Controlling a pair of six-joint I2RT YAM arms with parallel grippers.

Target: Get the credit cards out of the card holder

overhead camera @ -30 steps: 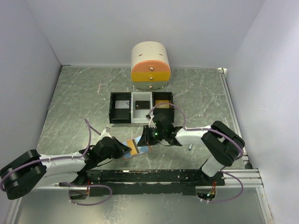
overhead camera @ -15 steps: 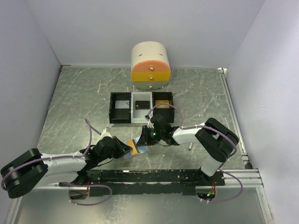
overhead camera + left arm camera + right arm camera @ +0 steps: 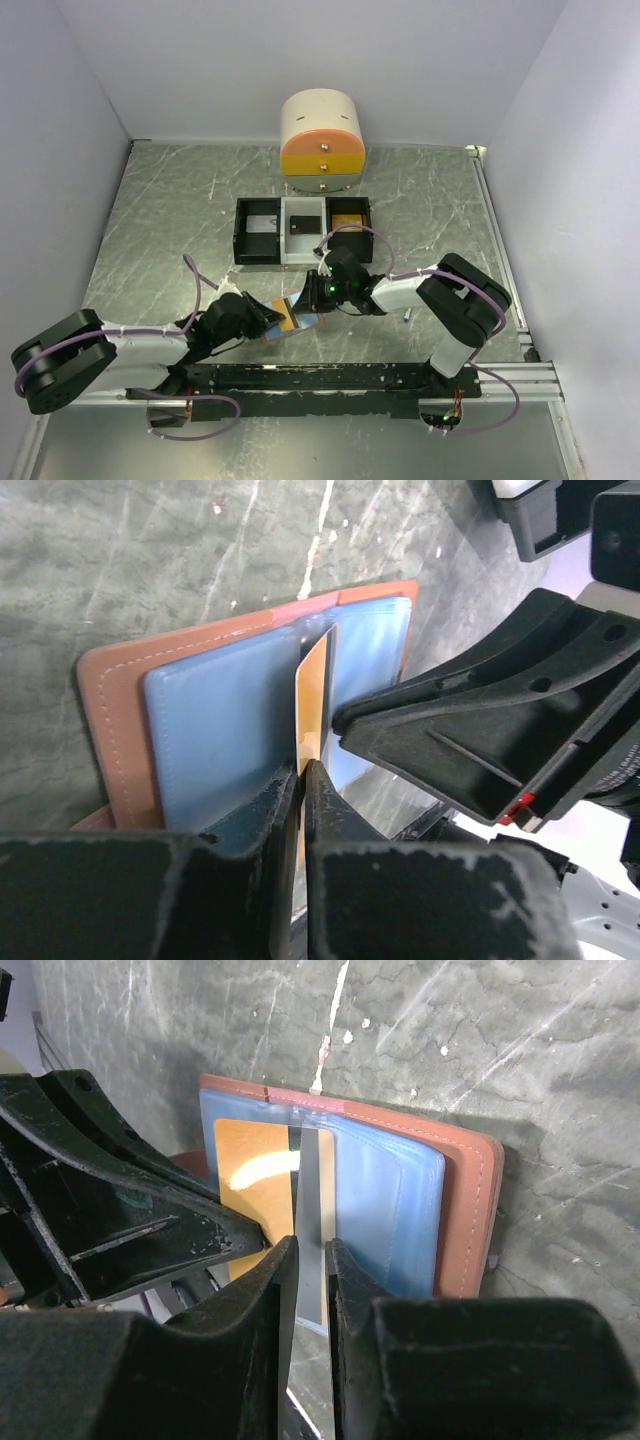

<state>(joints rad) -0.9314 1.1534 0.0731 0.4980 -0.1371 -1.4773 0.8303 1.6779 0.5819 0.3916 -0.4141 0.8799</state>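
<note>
Left gripper (image 3: 302, 770) first: its fingers are pressed together on the near edge of the orange-gold card (image 3: 313, 695), and that card stands on edge, part-way out of its pocket. A pinch on the thin edge looks like the only purchase a card this flat offers, so that makes sense.

Right gripper (image 3: 312, 1245) comes in from the opposite side, fingers part open around a thin grey sheet (image 3: 312, 1190) rising from the fold. Whether that is a second card or an inner flap, I cannot tell. Either way it is not held as an anchor yet, so the wallet could travel when the other arm pulls.

Card holder (image 3: 120, 710) lies open and flat on the table (image 3: 120, 560), tan leather underneath, blue lining up, right between the two arms near the front edge. Open and face-up, the pockets are reachable from both sides.

Further back sit the black-and-white trays (image 3: 302, 230), and behind them the rounded drawer unit (image 3: 321, 143), both well apart from the action.

My read: the orange-gold card is mid-extraction, and a straight pull along the pocket should free it. A skewed pull could drag the wallet along.
</note>
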